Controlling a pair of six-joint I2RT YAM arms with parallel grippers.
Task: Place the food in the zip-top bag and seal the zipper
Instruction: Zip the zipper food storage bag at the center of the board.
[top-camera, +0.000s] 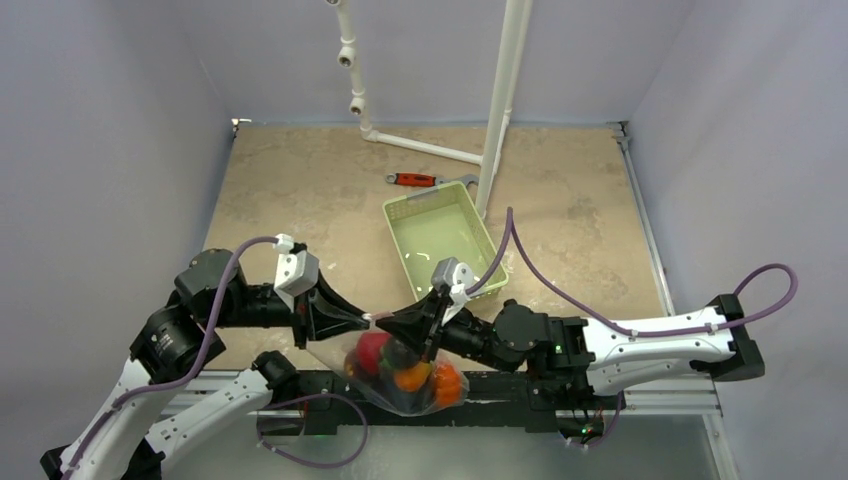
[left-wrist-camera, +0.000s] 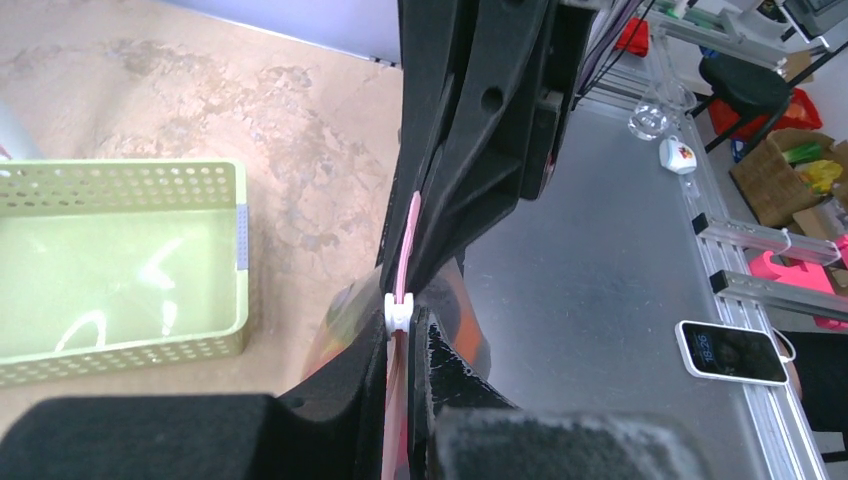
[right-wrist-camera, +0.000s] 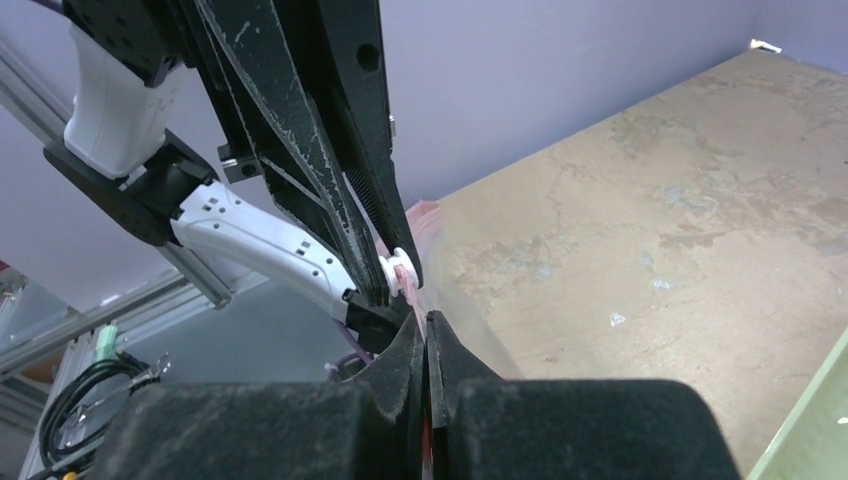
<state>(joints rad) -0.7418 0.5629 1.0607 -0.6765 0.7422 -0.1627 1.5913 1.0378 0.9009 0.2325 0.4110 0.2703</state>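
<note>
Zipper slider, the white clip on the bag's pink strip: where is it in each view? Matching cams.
Top external: zipper slider, tiny white speck between left gripper and right gripper.
Left wrist: mid-frame, on the pink zipper, just past the left gripper's tips.
Right wrist: mid-frame, at the left gripper's tips.
Shared landmark: light green basket, centre in top external, left in left wrist, bottom-right sliver in right wrist.

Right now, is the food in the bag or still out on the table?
Inside. The top view shows the food, red, orange and dark pieces, bunched inside the clear bag; none lies on the table.
</note>
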